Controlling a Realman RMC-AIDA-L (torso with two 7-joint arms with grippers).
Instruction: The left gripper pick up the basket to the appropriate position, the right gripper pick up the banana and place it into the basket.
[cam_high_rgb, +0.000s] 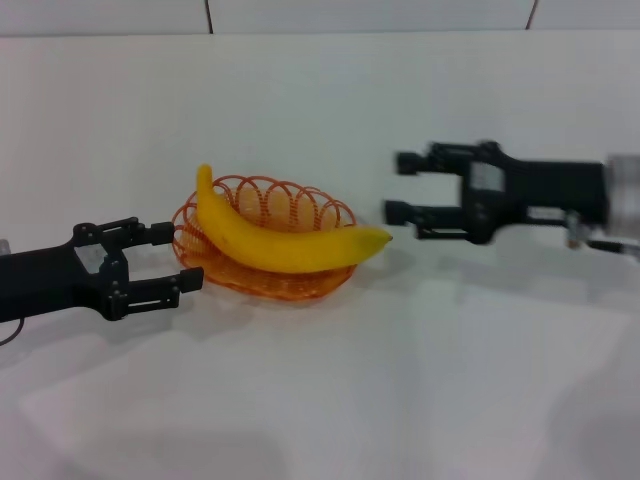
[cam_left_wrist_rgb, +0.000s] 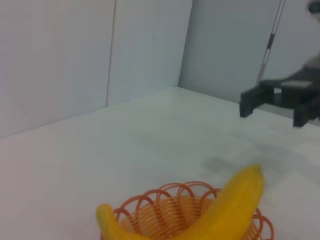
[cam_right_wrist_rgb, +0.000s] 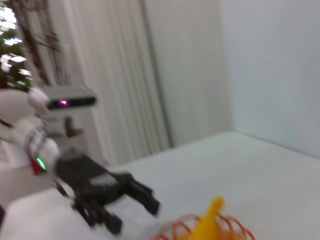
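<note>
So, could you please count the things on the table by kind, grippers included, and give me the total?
Bananas: 1, the banana, lying across the basket.
Baskets: 1, the basket, orange wire.
Grippers: 2, the left gripper open beside the basket, the right gripper open, apart from the banana's tip.
Total: 4

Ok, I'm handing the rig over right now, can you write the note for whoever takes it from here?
Left tool: open, low over the table, just beside the basket rim, holding nothing.
Right tool: open, empty, off the banana's tip on the robot's right, clear of it.
Banana: lying across the basket, both ends sticking out over the rim.
Done: basket set down, banana in it.
Left: nothing on the task itself; probably just pull both arms back clear.
</note>
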